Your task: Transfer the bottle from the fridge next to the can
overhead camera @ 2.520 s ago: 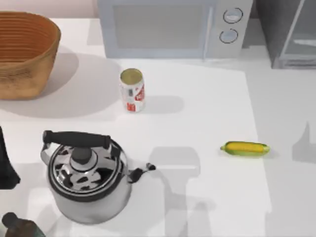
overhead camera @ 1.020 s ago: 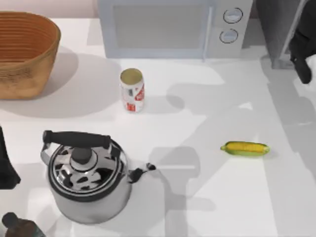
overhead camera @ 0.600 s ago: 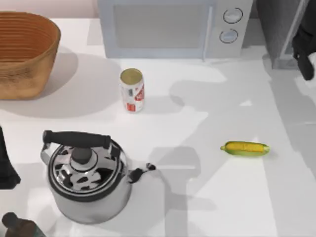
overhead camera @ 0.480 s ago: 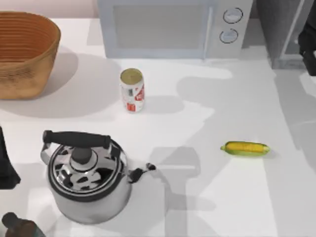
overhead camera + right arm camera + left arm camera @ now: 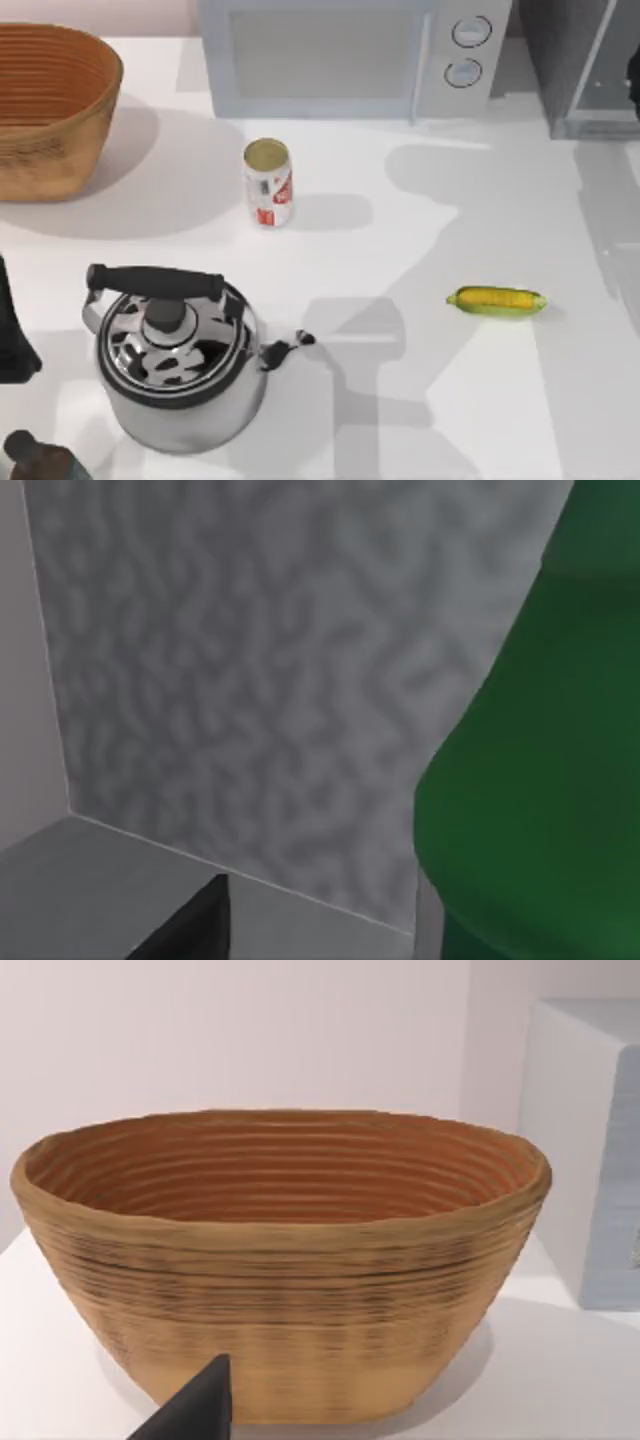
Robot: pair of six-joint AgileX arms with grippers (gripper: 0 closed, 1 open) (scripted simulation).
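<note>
Fridge (image 5: 250, 680) interior: bottle (image 5: 540, 780) close in right wrist view.

One can (image 5: 268, 183), one kettle (image 5: 178, 358), one corn cob (image 5: 496, 300).

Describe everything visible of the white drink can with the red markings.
The small white drink can with red markings stands upright on the white table, in front of the pale grey microwave and right of the woven basket. It is a short cylinder, metal by its look, with a dull gold top. Nothing touches it; it casts a soft shadow to its right.
</note>
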